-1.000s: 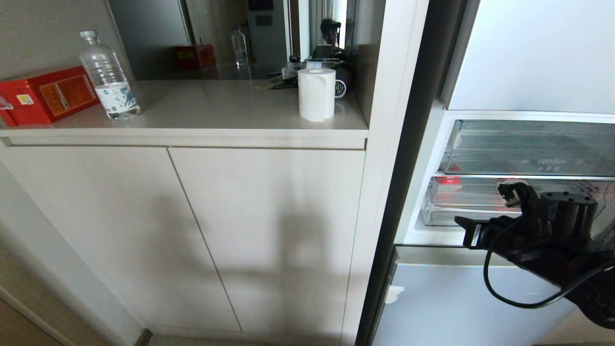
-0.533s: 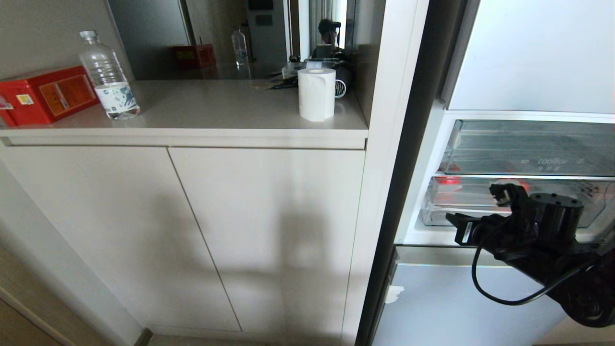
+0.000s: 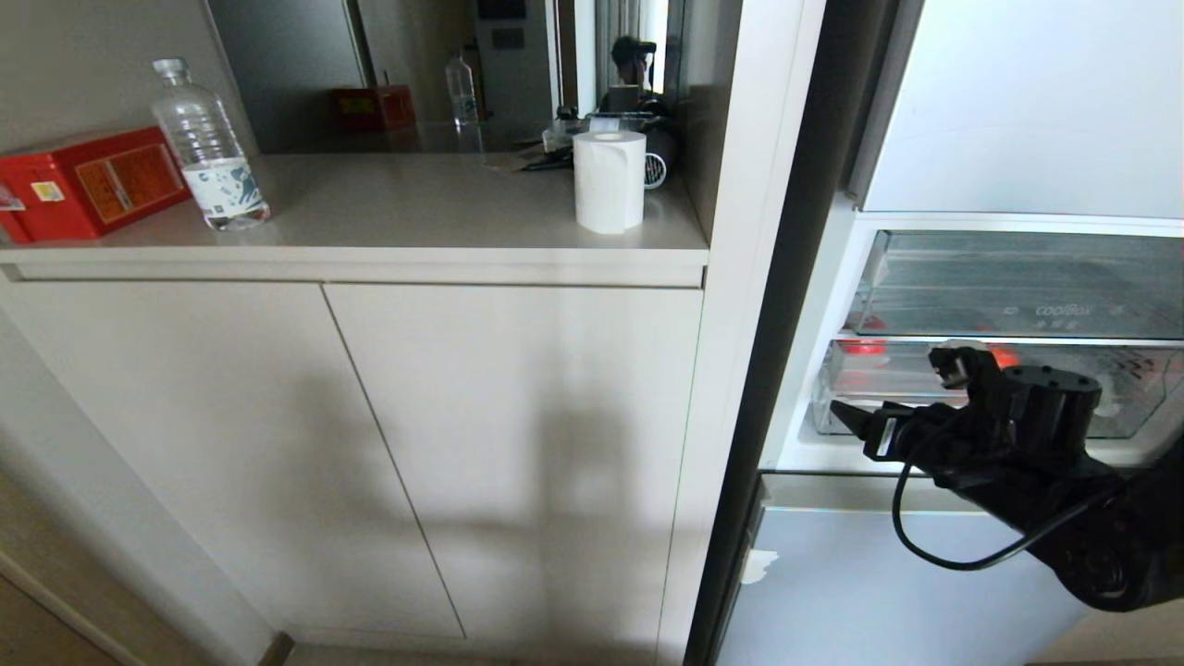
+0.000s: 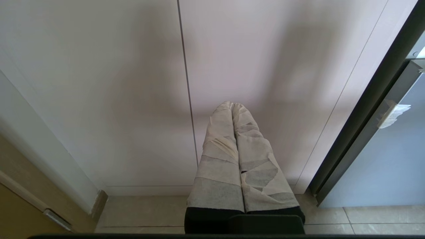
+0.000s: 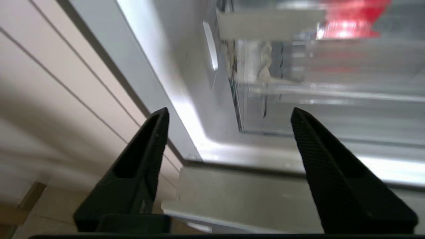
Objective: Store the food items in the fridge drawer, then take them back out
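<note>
The fridge drawer point(image 3: 1133, 402) is the lower clear bin in the open fridge. It also fills the right wrist view as the fridge drawer point(image 5: 298, 99), with white tape scraps point(image 5: 262, 64) at its corner. Two red food items point(image 3: 865, 349) point(image 3: 1006, 353) show blurred through its clear front; one food item point(image 5: 352, 16) shows from the right wrist. My right gripper point(image 3: 885, 381) hangs just before the drawer's left front corner. The right gripper point(image 5: 229, 113) is open with nothing between its fingers. My left gripper point(image 4: 232, 105) is shut, parked low, facing the cabinet doors.
Above the drawer sits a clear bin point(image 3: 1017, 287) with faint lettering. Left of the fridge, a counter point(image 3: 416, 222) carries a red box point(image 3: 88, 185), a water bottle point(image 3: 208, 148) and a paper roll point(image 3: 608, 180). A closed fridge door point(image 3: 888, 573) lies below the gripper.
The right gripper has gone from shut to open and has shifted left, closer to the drawer's left front corner. The left arm has not moved.
</note>
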You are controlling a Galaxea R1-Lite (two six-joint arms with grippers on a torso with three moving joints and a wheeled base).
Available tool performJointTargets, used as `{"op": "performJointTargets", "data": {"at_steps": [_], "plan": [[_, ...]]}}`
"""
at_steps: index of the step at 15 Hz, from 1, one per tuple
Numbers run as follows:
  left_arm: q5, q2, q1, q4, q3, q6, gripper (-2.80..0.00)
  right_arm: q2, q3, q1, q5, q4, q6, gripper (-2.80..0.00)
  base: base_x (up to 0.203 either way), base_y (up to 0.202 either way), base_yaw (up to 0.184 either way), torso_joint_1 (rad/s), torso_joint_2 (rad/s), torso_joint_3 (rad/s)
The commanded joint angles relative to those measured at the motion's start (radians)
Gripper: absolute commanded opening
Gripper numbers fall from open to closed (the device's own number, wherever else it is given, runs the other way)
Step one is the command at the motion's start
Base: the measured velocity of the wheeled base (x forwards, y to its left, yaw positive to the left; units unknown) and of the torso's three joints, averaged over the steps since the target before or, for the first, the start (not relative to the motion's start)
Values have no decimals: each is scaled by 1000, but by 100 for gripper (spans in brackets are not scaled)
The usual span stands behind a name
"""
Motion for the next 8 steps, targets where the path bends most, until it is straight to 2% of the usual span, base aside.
{"op": "performJointTargets", "data": {"at_steps": [1,3,8], "plan": [[0,-2,0,0,0,1,-280,52,-41,0,-3,-14,0,0,0,0,0,0,0,0],[0,-2,0,0,0,1,-280,73,-73,0,-35,-16,0,0,0,0,0,0,0,0],[0,-2,0,0,0,1,-280,79,-86,-3,-44,-16,3,0,0,0,0,0,0,0]]}}
